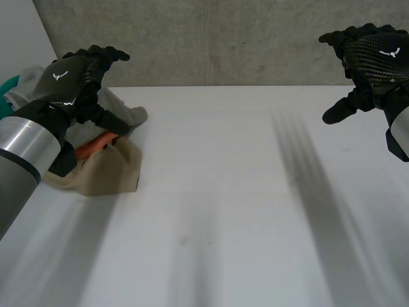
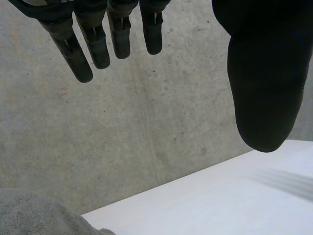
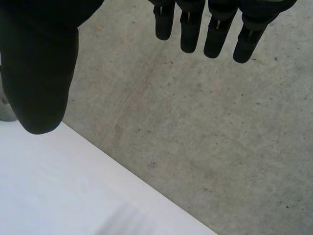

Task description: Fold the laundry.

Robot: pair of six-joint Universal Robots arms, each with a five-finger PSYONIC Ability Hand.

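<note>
The robot's left hand (image 1: 70,77) hangs released above the heap of laundry (image 1: 105,160) at the far left of the white desk (image 1: 230,211), its fingers (image 2: 83,54) straight and spread from the thumb (image 2: 261,88), with nothing in its grasp. In the left wrist view those fingers stand out against the concrete wall (image 2: 146,122), and a fold of grey cloth (image 2: 34,215) lies below the palm, apart from it. The grey-jointed left arm (image 1: 22,153) comes in over the near left side of the heap.

The heap itself is unfolded: the grey cloth sprawls at its far right side, a tan cloth (image 1: 108,173) bunches at its near side, an orange piece (image 1: 96,144) shows between the two, and a scrap of teal (image 1: 9,84) and a pale cloth (image 1: 25,80) sit at the far left edge.

The right hand (image 1: 377,57) hovers at the far right, well apart from the laundry, likewise released and holding nothing. Its fingers (image 3: 210,29) are straight and its thumb (image 3: 39,73) is held off to one side in the right wrist view, with the bare desk edge and the wall beyond them. The wide middle of the desk separates the two hands
</note>
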